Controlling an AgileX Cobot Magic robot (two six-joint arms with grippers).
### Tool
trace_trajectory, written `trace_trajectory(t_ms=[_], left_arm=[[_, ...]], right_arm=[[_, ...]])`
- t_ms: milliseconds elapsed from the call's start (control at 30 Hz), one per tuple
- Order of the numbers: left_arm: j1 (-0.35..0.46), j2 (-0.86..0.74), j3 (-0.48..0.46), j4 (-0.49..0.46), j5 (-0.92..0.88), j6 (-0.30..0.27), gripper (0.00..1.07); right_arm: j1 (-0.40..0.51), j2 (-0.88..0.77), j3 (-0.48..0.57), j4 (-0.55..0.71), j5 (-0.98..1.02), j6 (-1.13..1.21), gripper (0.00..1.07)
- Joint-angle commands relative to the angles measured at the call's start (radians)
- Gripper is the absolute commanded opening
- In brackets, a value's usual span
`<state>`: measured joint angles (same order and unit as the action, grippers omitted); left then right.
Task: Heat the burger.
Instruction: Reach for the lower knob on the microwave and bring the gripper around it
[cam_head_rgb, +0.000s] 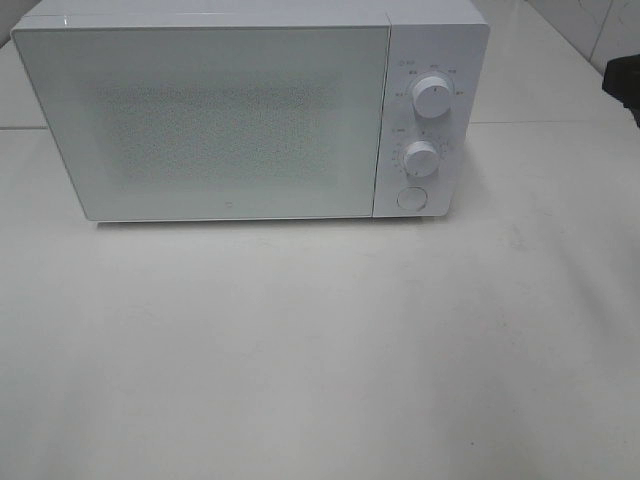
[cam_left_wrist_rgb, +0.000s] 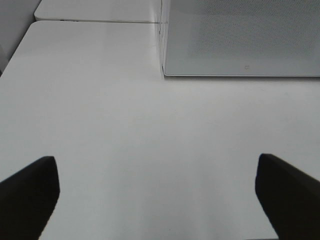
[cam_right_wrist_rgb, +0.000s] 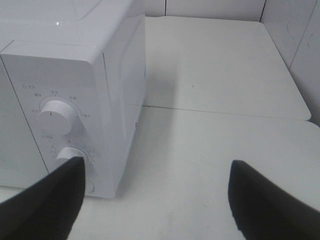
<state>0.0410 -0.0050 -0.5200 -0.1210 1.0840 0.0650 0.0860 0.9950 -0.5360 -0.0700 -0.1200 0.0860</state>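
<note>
Burger shows in none of the three views. It may sit behind the shut door of the white box-shaped microwave oven (cam_head_rgb: 200, 120), but the speckled frosted glass hides whatever is inside. The oven stands at the back of the plain white bench (cam_head_rgb: 320, 350). Its panel carries a round white upper knob (cam_head_rgb: 432, 98), a matching lower knob (cam_head_rgb: 421, 158) and a round button (cam_head_rgb: 411, 197) beneath. The left gripper (cam_left_wrist_rgb: 160, 197) hangs over bare bench before the door, jaws spread wide and empty. The right gripper (cam_right_wrist_rgb: 155, 200) is likewise spread and empty, near the panel's corner.

Kitchen-like setup, white microwave (cam_head_rgb: 250, 115), tiled wall (cam_right_wrist_rgb: 295, 30)
</note>
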Motion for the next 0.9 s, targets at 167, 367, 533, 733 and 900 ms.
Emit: trace_trajectory(t_ms=[167,367,533,733,900], left_arm=[[-0.001,-0.023,0.000,-0.009,-0.011,-0.007,1.00],[-0.001,-0.023,0.000,-0.009,-0.011,-0.007,1.00],[-0.001,-0.023,0.000,-0.009,-0.011,-0.007,1.00],[-0.001,-0.023,0.000,-0.009,-0.011,-0.007,1.00],[-0.001,-0.023,0.000,-0.009,-0.011,-0.007,1.00]], right_arm=[[-0.003,0.077,0.028,-0.030,-0.164,-0.010,0.76],[-0.003,0.161,0.142,0.037,-0.443,-0.064,0.76],[0.000,0.223,0.201,0.169,-0.563,-0.174,0.76],[0.022,0.255,0.280,0.279,-0.716,-0.208,0.76],[0.119,0.295,0.320,0.434,-0.795,-0.323,0.76]])
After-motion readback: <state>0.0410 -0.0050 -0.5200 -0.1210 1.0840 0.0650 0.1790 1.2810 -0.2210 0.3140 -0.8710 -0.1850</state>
